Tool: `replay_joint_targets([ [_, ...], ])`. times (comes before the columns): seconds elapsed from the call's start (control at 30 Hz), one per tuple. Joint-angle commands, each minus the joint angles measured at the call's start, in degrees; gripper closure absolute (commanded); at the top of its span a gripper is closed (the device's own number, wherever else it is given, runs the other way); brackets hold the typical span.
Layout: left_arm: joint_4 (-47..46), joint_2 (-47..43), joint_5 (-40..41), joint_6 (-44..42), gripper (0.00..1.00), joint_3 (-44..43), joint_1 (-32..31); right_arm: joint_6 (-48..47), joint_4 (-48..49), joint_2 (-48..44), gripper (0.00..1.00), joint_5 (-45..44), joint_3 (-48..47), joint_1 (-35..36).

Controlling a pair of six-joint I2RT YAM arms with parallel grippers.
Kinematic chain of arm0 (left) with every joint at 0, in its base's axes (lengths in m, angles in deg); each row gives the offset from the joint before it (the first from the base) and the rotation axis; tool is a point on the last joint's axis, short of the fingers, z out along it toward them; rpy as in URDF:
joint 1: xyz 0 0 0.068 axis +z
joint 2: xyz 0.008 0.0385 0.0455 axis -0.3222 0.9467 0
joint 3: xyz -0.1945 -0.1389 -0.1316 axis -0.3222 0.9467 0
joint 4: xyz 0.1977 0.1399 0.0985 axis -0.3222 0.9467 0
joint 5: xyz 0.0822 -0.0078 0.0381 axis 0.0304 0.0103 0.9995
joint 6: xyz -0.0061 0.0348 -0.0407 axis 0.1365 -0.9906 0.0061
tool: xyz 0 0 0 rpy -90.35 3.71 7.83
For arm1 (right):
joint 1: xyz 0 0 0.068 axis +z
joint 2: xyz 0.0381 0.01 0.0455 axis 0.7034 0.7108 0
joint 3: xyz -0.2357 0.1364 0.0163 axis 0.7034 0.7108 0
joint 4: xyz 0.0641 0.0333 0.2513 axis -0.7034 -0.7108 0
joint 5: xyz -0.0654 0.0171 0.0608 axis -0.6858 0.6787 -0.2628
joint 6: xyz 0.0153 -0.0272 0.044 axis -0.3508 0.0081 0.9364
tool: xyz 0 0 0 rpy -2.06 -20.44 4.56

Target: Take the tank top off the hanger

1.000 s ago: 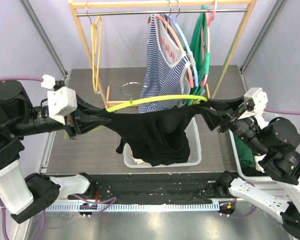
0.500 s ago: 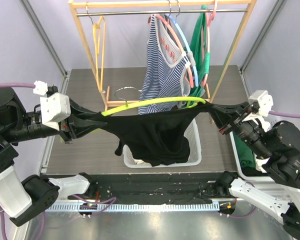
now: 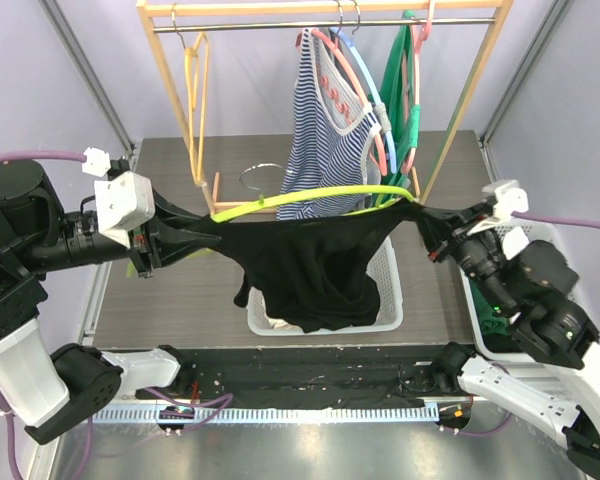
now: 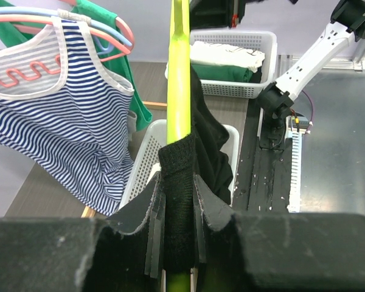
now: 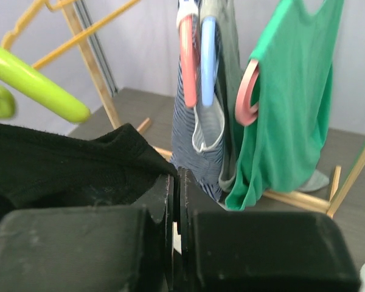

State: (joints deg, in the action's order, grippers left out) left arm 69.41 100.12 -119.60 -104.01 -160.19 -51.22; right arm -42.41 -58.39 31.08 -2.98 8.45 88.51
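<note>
The black tank top (image 3: 315, 265) is hanging in the air over the white basket (image 3: 390, 285), pulled wide between the two arms. The left gripper (image 4: 177, 182) is squeezing one strap. The yellow-green hanger (image 4: 178, 73) is running through that same pinch. The right gripper (image 5: 175, 182) is pressed tight together. It is looking like it is pinching the other edge of the top, and the hanger's round end is poking out free nearby.

I think the step in hand is sliding the top off the hanger. To do it well, the right gripper should be pulling its edge down and away from the hanger's end, slowly, so the cloth is not ripping. The left gripper may need to be holding only cloth, or the hanger will be coming along too. Both arms should be staying away from the striped top (image 3: 315, 120) and the green top (image 3: 400, 90) on the wooden rack (image 3: 320, 8) behind.

I am not seeing any words, brands or labels that can be read.
</note>
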Motion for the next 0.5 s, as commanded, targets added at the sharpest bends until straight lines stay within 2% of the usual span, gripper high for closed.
replay_joint_targets([
  [0.0, -5.05, -1.31, -1.46, 0.8, 1.0, -3.06, 0.43, 3.39, -1.22, 2.19, 0.99, -1.37, 4.85, -0.31],
  [0.17, -6.28, 0.01, -2.51, 1.86, 1.0, -3.5, 0.61, 5.86, -0.52, 2.63, 0.99, 4.35, 8.56, -0.22],
  [0.27, -8.65, 0.62, -2.51, 2.65, 1.0, -0.97, 0.61, 5.42, 0.19, 2.37, 0.99, 9.53, 8.04, -0.22],
  [0.3, -9.36, 0.8, -1.9, 2.74, 1.0, 0.18, 0.61, 4.72, 0.36, 2.72, 0.96, 10.42, 6.64, -0.22],
  [0.33, -10.15, 0.97, -1.37, 2.91, 1.0, 1.41, 0.61, 4.28, 0.45, 2.81, 0.78, 10.95, 5.67, -0.22],
  [0.4, -14.01, 1.06, 0.55, 3.7, 1.0, 6.86, 0.61, 3.49, -0.77, 4.2, 0.53, 13.58, 1.3, -0.22],
  [0.43, -15.59, 1.24, 1.17, 5.1, 1.0, 8.88, 0.61, 2.88, -1.39, 4.74, 0.37, 14.02, -0.39, -0.22],
  [0.47, -18.3, 1.67, 1.96, 5.81, 1.0, 11.42, 0.52, 2.52, -2.09, 5.44, 0.34, 14.55, -3.71, -0.22],
])
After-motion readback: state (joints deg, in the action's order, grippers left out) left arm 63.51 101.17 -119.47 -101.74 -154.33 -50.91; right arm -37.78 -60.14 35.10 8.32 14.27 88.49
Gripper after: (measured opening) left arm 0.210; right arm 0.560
